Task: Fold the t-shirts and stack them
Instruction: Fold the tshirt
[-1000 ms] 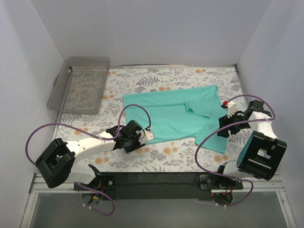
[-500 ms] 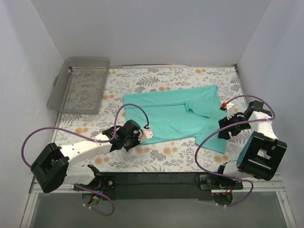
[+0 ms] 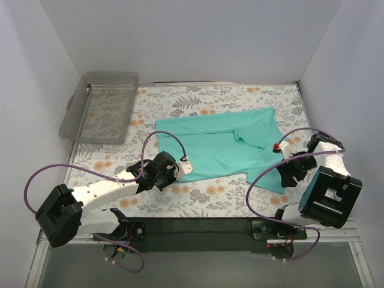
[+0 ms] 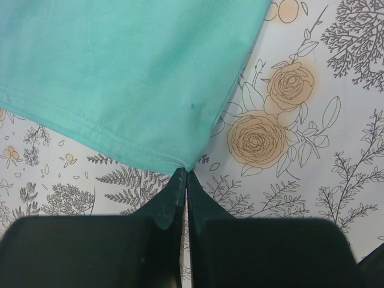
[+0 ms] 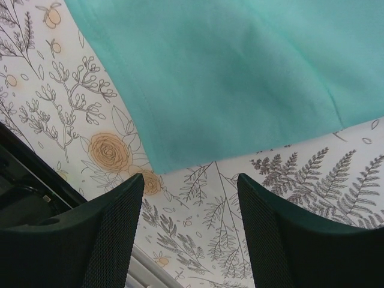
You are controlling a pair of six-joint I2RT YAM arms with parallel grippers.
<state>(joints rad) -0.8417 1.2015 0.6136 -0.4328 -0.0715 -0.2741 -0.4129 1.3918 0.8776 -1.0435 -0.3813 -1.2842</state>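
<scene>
T-shirt (image 3: 222, 147), teal, lies spread mostly flat mid-way across the floral table (image 3: 210, 195), with a flap folded over toward its right side. Left gripper (image 4: 184, 178) is pinched closed right at the near-left hem corner; can't tell if any cloth is actually caught. Right gripper (image 5: 189, 180) hangs partly open over the near-right corner, holding nothing. Clear tray (image 3: 99, 108) sits at the far left.
</scene>
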